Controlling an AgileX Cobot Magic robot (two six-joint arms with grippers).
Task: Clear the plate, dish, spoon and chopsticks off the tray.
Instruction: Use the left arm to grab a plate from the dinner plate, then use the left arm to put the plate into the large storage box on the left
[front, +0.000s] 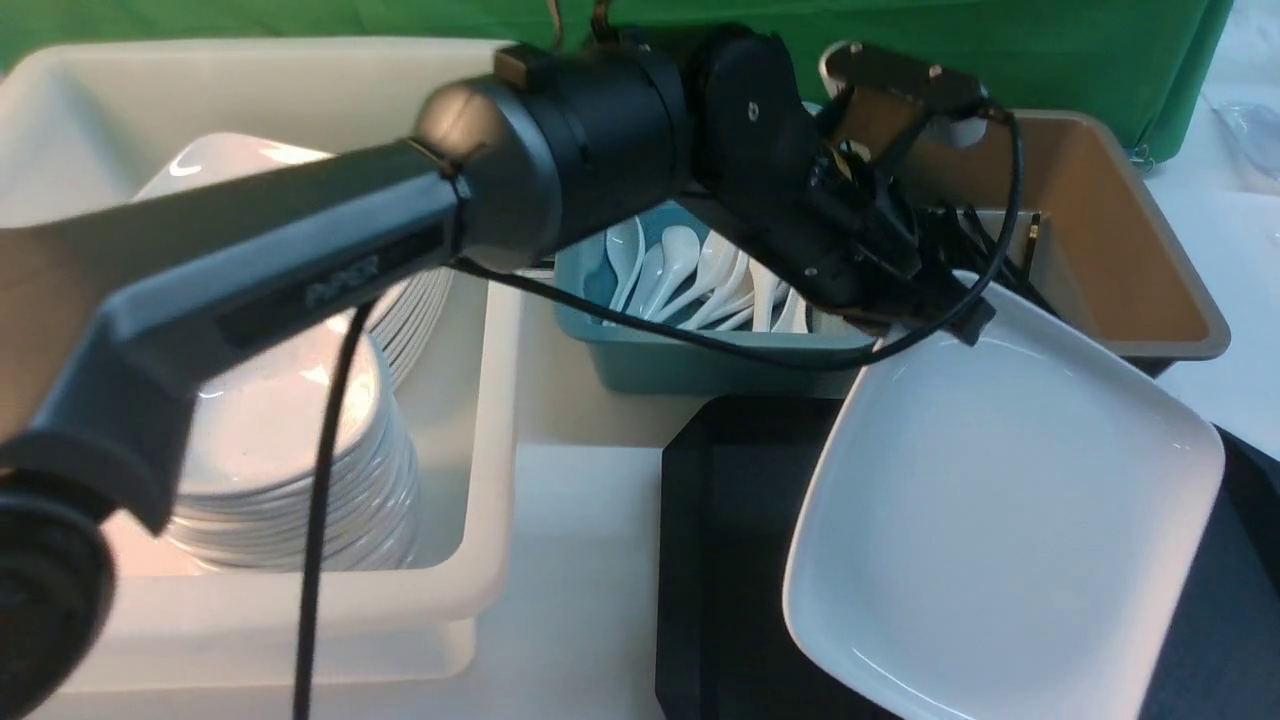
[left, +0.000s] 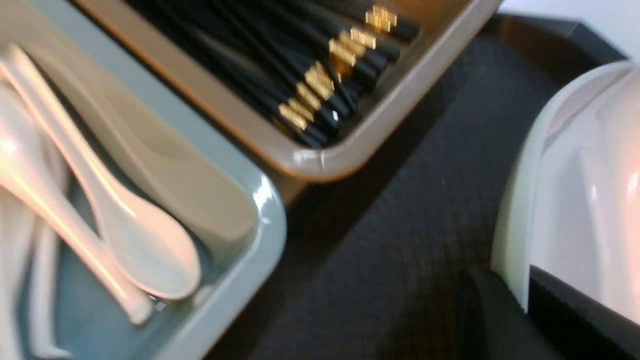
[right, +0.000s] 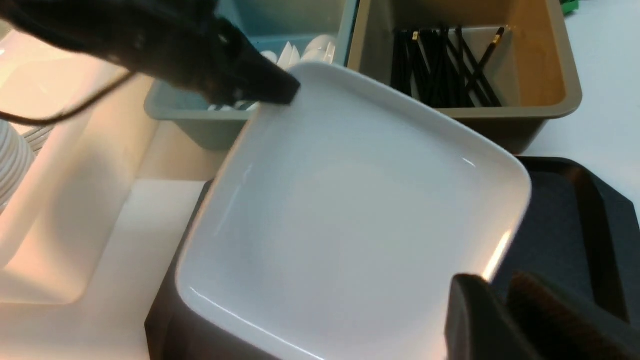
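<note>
The white square plate (front: 1000, 500) (right: 350, 210) hangs tilted above the black tray (front: 730, 560) (right: 565, 220). My left gripper (front: 930, 315) (left: 515, 290) (right: 285, 95) is shut on its far corner, with the rim between the two fingers. My right gripper (right: 495, 285) is part open at the near right edge, one finger over the rim and one under it. In the front view the right gripper is out of sight. The bare part of the tray shows no spoon, chopsticks or dish. Black chopsticks (left: 320, 85) (right: 440, 65) lie in the brown tub (front: 1150, 250). White spoons (front: 680, 270) (left: 145, 245) lie in the teal tub (front: 700, 365).
A cream tub (front: 480, 480) at the left holds two stacks of white dishes (front: 290, 450). The teal and brown tubs stand side by side just behind the tray. My left arm stretches across the front view from lower left to the plate. A green cloth hangs behind.
</note>
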